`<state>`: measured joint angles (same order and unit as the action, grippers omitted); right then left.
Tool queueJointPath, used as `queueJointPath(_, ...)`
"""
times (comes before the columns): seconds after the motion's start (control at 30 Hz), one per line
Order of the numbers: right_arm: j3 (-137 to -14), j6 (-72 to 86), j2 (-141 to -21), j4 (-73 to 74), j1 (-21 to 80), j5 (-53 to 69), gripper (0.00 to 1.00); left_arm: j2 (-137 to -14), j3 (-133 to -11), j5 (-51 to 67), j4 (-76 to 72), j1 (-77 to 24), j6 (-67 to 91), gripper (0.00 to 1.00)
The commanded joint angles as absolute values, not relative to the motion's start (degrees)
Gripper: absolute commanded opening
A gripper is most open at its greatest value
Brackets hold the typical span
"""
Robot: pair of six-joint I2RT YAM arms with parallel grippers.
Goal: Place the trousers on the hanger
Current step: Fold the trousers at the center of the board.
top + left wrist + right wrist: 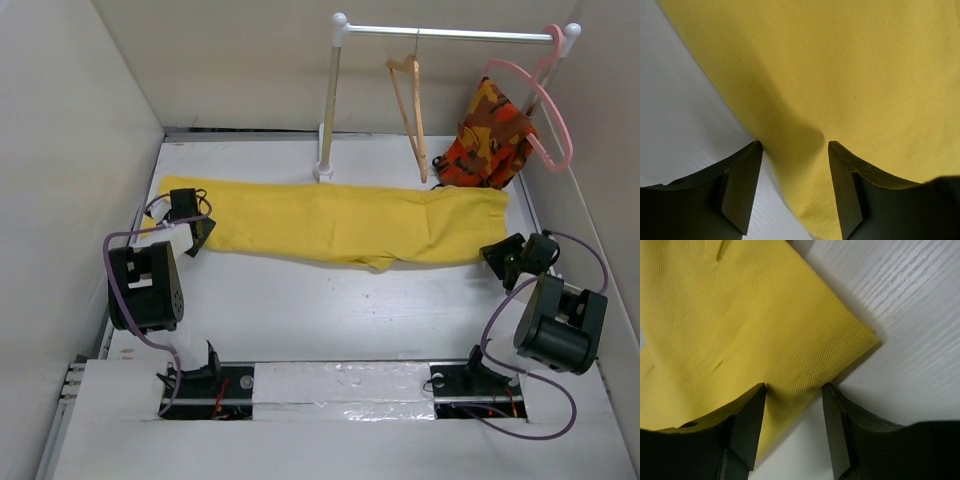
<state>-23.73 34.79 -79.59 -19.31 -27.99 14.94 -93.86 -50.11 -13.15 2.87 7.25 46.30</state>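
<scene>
The yellow trousers (340, 225) lie flat across the table, legs pointing left. The tan wooden hanger (410, 105) hangs from the rail at the back, apart from them. My left gripper (197, 230) is at the left end of the trousers. In the left wrist view it (795, 146) is open, its jaws straddling the cloth's edge (805, 190). My right gripper (498, 255) is at the right end. In the right wrist view it (794, 388) is open, straddling the cloth's edge (785, 405) near a corner (860, 340).
A white rack (330, 100) with a metal rail (450, 33) stands at the back. A pink plastic hanger (548, 110) on it carries a camouflage garment (492, 135). Walls close in on the left, back and right.
</scene>
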Motion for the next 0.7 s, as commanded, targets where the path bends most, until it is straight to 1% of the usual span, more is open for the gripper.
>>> queueJointPath(0.0,-24.9,38.0,-84.4,-20.2,-26.9,14.9,0.44,-96.2,-51.0,-11.6,3.8,7.5,47.8,0.52)
queueJointPath(0.03,-25.4,38.1,-84.9,-20.8,-26.2,15.0,0.30,-96.3,-51.2,-11.9,3.6,7.5,47.8,0.34)
queueJointPath(0.07,-25.7,38.4,-85.0,-19.7,-26.2,14.4,0.11,-96.5,-51.5,-12.3,3.3,7.5,47.5,0.24)
queueJointPath(0.1,-25.9,38.8,-84.8,-19.3,-25.4,13.9,0.06,-96.6,-51.8,-12.8,3.5,7.5,47.0,0.16)
queueJointPath(0.13,-26.0,38.8,-84.0,-19.2,-25.4,12.8,0.02,-96.9,-52.5,-14.5,3.9,7.5,46.7,0.04)
queueJointPath(0.17,-25.7,38.4,-83.4,-18.9,-24.8,12.3,0.00,-96.9,-53.0,-15.6,5.1,7.5,46.2,0.00)
queueJointPath(0.33,-23.6,36.7,-76.9,-16.4,-24.3,9.1,0.00,-95.8,-55.5,-25.7,10.5,7.5,45.4,0.00)
queueJointPath(0.43,-22.4,34.8,-70.3,-12.6,-26.2,7.0,0.00,-92.8,-54.0,-27.9,11.8,7.5,45.1,0.00)
queueJointPath(0.47,-22.0,34.1,-66.2,-10.0,-26.9,6.1,0.00,-92.1,-53.7,-28.3,12.6,7.5,44.8,0.00)
queueJointPath(0.57,-20.8,30.2,-59.7,-4.8,-31.6,4.4,0.00,-88.9,-52.0,-30.1,14.8,7.5,44.7,0.00)
queueJointPath(0.6,-20.4,29.4,-55.6,-3.5,-33.0,4.8,0.00,-87.9,-51.5,-30.3,15.1,7.5,45.2,0.00)
queueJointPath(0.67,-19.2,27.4,-51.7,-0.2,-37.1,7.1,0.00,-85.1,-49.6,-30.6,16.3,7.5,45.3,0.00)
